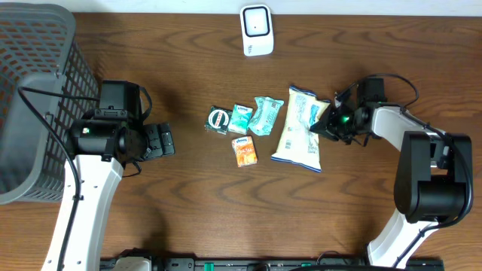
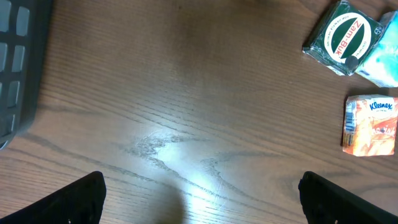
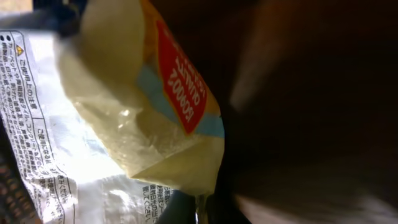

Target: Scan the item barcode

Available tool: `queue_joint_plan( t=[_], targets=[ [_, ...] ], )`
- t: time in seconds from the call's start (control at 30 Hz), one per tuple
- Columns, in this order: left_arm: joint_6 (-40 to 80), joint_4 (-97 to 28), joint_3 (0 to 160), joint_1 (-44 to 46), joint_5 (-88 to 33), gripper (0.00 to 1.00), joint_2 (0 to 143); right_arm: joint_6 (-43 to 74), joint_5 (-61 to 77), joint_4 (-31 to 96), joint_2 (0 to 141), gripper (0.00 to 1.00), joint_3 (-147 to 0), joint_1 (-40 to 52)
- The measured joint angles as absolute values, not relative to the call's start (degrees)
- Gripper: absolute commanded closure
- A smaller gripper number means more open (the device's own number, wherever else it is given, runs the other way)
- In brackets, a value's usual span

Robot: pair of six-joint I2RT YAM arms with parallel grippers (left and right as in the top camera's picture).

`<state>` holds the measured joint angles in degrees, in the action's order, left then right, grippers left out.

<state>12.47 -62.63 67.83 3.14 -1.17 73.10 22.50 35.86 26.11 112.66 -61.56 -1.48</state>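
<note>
Over on the right, the right gripper [image 1: 322, 125] is clenched tight on the right-hand edge of the snack bag [image 1: 297, 129]. Its wrist camera is so close that the crinkled pale film, a red label and small printed text fill about the left half of the view. The snack bag itself lies flat on the wooden table [image 1: 188, 203], a little right of centre, with its long side running from far to near. At the far edge, well apart from it, stands the white scanner [image 1: 256, 30] with a dark window in its face. Just left of the snack bag sits a small cluster: a teal packet [image 1: 265, 114], a light blue tissue pack [image 1: 241, 118] and a square green Zam-Buk pack [image 1: 218, 120] in a row, with an orange Kleenex pack [image 1: 244, 150] nearer than those three. On the left, the left gripper [image 1: 162, 141] hangs over bare wood with its fingers spread wide and nothing between them. It is well apart from the cluster, and its own camera catches only the Zam-Buk pack, part of the light blue tissue pack and the Kleenex pack at the right of its view. A grey mesh basket [image 1: 30, 98] fills the far left corner beside that arm.
</note>
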Motion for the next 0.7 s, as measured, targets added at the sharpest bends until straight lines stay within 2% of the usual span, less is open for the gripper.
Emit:
queue_joint_plan(
  t=[0.1,0.13,0.17,0.2,0.23,0.27,0.43,0.7],
  targets=[
    [12.47,-62.63,67.83,3.14,-1.19,0.02,73.10,22.50,37.06,26.76,112.57,0.98,-61.14,-1.48],
    [12.47,-62.63,67.83,3.14,-1.17,0.03,73.10,22.50,37.12,27.24,112.40,0.88,-61.08,-1.48],
    [12.47,-62.63,67.83,3.14,-1.17,0.02,73.10,22.65,37.06,28.08,112.09,0.73,-60.99,-1.45],
    [12.47,-62.63,67.83,3.14,-1.17,0.02,73.10,22.57,36.97,29.34,111.50,0.50,-60.90,-1.48],
    [12.47,-62.63,67.83,3.14,-1.19,0.02,73.10,22.55,36.97,30.63,110.76,0.12,-60.88,-1.45],
    [12.47,-62.65,67.83,3.14,-1.17,0.02,73.10,22.50,36.29,32.03,109.60,0.01,-60.88,-1.32],
    [12.47,-62.63,67.83,3.14,-1.19,0.02,73.10,22.17,29.15,38.06,103.98,0.01,-60.77,-1.13],
    [12.47,-62.63,67.83,3.14,-1.17,0.02,73.10,22.13,25.04,39.13,103.61,0.01,-60.29,0.69]
  ],
)
